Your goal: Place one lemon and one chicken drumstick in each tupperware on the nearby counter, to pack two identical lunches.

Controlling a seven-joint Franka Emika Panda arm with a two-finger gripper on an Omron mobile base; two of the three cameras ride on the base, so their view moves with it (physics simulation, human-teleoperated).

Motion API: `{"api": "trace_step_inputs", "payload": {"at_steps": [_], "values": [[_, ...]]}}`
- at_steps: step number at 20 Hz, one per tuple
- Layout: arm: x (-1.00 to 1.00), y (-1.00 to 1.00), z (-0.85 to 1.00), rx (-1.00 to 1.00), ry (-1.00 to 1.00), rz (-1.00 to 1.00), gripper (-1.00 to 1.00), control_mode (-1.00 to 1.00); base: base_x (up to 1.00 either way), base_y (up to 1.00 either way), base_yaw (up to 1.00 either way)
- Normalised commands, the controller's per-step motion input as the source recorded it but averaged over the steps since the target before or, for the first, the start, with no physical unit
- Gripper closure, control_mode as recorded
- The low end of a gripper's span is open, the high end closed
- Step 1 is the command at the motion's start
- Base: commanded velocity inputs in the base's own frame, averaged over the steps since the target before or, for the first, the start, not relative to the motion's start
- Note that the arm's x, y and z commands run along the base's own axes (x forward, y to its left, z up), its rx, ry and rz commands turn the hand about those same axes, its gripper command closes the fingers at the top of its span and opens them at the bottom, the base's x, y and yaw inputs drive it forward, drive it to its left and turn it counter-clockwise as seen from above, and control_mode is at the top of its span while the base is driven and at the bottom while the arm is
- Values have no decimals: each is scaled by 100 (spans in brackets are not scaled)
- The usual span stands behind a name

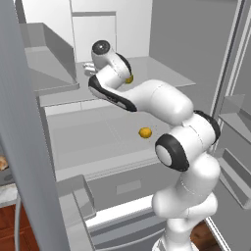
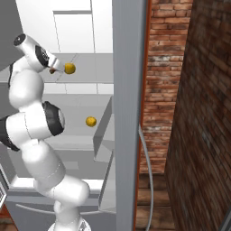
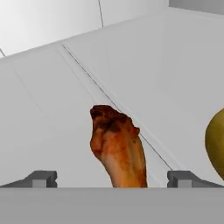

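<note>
On white fridge shelf (image 3: 175, 65): drumstick (image 3: 118, 148), lemon (image 3: 215, 144) beside.

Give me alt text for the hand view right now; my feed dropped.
A browned chicken drumstick lies on a pale grey fridge shelf, centred between the gripper's open jaws and not yet grasped. The edge of a yellow lemon shows at the right side of the view.
</note>
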Motion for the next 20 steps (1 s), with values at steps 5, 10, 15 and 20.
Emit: {"api": "trace_step_inputs", "payload": {"at_steps": [5, 10, 15, 20], "values": [[48, 3, -33, 0, 3, -8, -100, -100, 0, 0, 0], [3, -1, -93, 0, -5, -8, 100, -100, 0, 0, 0], [0, -15, -81, 0, -13, -9, 100, -100, 0, 0, 0], [-26, -25, -49, 0, -21, -9, 100, -100, 0, 0, 0]]}}
